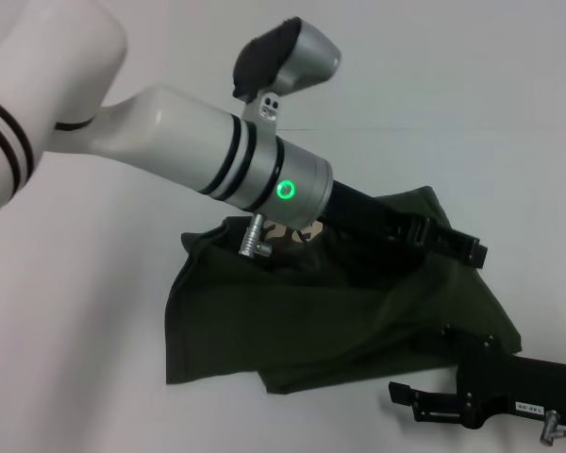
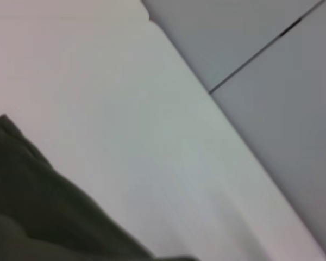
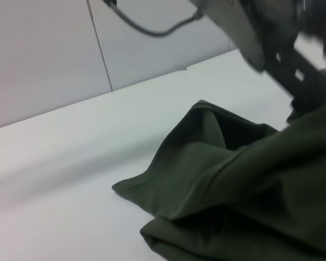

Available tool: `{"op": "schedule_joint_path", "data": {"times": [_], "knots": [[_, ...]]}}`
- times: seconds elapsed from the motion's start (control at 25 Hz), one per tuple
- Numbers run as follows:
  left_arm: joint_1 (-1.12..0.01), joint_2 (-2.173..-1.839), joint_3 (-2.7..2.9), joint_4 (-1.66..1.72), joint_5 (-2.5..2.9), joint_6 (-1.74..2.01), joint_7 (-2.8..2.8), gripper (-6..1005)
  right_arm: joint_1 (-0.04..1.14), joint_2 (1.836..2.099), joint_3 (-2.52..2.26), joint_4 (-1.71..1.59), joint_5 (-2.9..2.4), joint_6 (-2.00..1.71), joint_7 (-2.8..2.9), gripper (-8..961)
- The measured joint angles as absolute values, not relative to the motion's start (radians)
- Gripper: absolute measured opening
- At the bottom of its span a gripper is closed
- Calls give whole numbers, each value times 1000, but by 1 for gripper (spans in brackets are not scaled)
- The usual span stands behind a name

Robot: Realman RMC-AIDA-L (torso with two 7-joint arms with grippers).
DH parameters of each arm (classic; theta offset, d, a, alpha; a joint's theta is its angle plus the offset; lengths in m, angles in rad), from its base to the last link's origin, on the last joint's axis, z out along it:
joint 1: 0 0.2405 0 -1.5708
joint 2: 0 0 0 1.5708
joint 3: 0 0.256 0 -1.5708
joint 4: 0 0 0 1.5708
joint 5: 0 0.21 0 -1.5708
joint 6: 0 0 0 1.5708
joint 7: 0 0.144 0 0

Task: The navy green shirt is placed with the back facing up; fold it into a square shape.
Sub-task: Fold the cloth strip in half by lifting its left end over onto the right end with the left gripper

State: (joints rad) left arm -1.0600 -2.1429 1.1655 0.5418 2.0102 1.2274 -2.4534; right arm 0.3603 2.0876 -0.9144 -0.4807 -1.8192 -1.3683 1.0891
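Observation:
The navy green shirt (image 1: 311, 311) lies bunched in a loose heap on the white table (image 1: 94, 311). A bit of cream print (image 1: 288, 234) shows at its far side. My left arm reaches across it, and the left gripper (image 1: 457, 247) is open above the shirt's right part. The right wrist view shows the shirt (image 3: 233, 185) lying below the left gripper (image 3: 299, 81). The left wrist view shows only an edge of the shirt (image 2: 32, 206). My right gripper (image 1: 407, 401) is open and empty, just off the shirt's near right edge.
The white table extends to the left and far side of the shirt. A grey panelled wall (image 3: 43, 54) stands behind the table's far edge. A black cable (image 3: 152, 30) hangs from the left arm.

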Motion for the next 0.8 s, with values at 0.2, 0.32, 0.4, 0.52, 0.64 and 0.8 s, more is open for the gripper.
{"op": "schedule_joint_path", "data": {"times": [0.2, 0.32, 0.4, 0.52, 0.64, 0.8], "knots": [[-1017, -2160, 1060, 617, 1984, 1298, -2426, 902, 350, 2085, -908, -482, -1819, -1368, 1089, 928], [-982, -2151, 1025, 673, 1984, 1346, -2437, 902, 339, 2084, -898, -488, -1819, -1371, 1089, 928], [-948, -2142, 974, 693, 1983, 1380, -2435, 902, 331, 2082, -876, -490, -1819, -1381, 1089, 928], [-884, -2130, 856, 705, 1974, 1463, -2367, 902, 316, 2072, -798, -490, -1817, -1449, 1094, 928], [-799, -2118, 725, 701, 1909, 1588, -2221, 902, 315, 2067, -745, -490, -1817, -1510, 1103, 927], [-678, -2093, 612, 679, 1824, 1715, -2074, 902, 338, 2055, -676, -495, -1812, -1637, 1165, 927]]}}
